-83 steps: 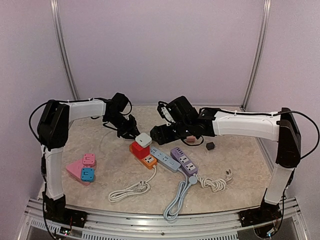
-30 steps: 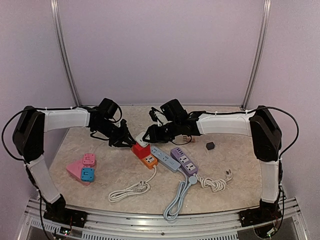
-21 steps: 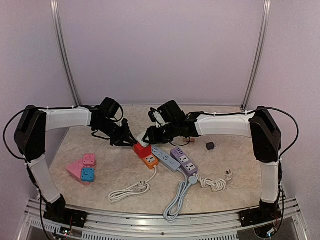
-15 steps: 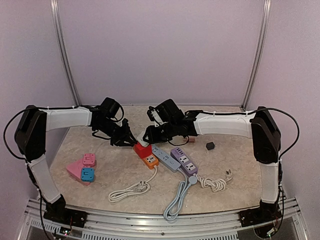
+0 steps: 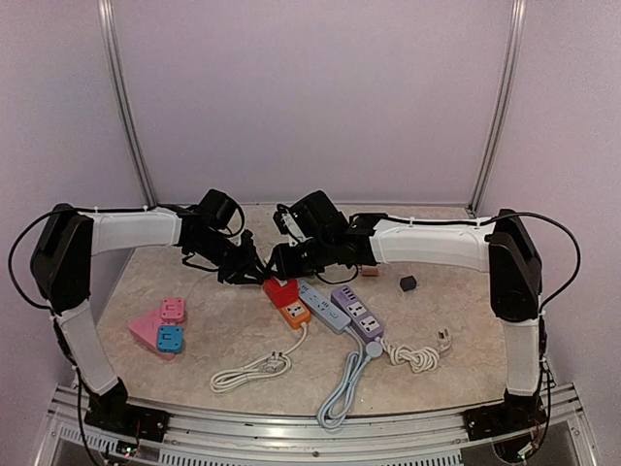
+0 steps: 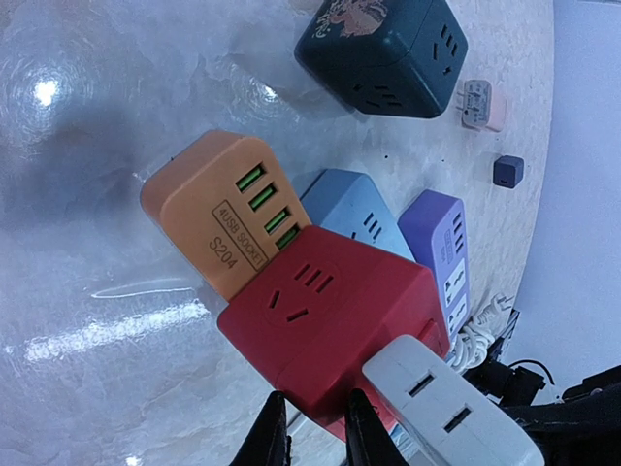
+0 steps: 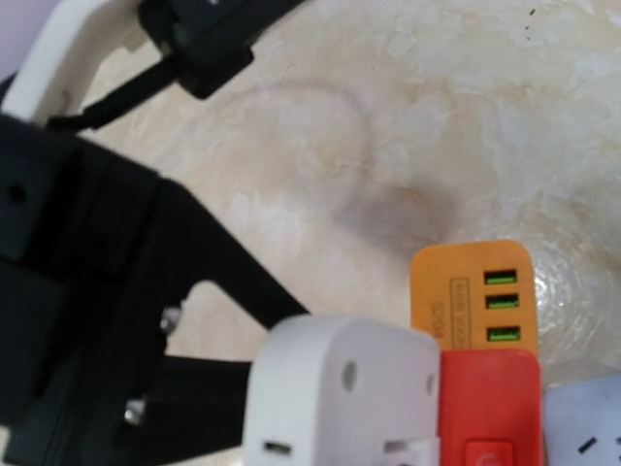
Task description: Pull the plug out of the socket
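The red socket cube (image 5: 281, 290) is joined to an orange USB block (image 5: 290, 311) at the table's middle. In the left wrist view my left gripper (image 6: 315, 442) stands nearly closed with its fingertips (image 6: 275, 442) flanking the near corner of the red cube (image 6: 330, 311). My right gripper (image 5: 277, 264) is shut on the white plug (image 7: 340, 388), which fills the bottom of the right wrist view and hides its fingers. The plug (image 6: 451, 408) hangs over the cube's far edge. I cannot tell whether its prongs are out.
A blue strip (image 5: 322, 309) and a purple strip (image 5: 357, 313) lie beside the orange block, their cables (image 5: 250, 372) coiled toward the front. A dark cube socket (image 6: 383, 44), a small black cube (image 5: 408, 283) and a pink tray (image 5: 146, 330) with two small cubes are nearby.
My right gripper closed on the white plug. My left gripper moved in against the cube and stayed there.
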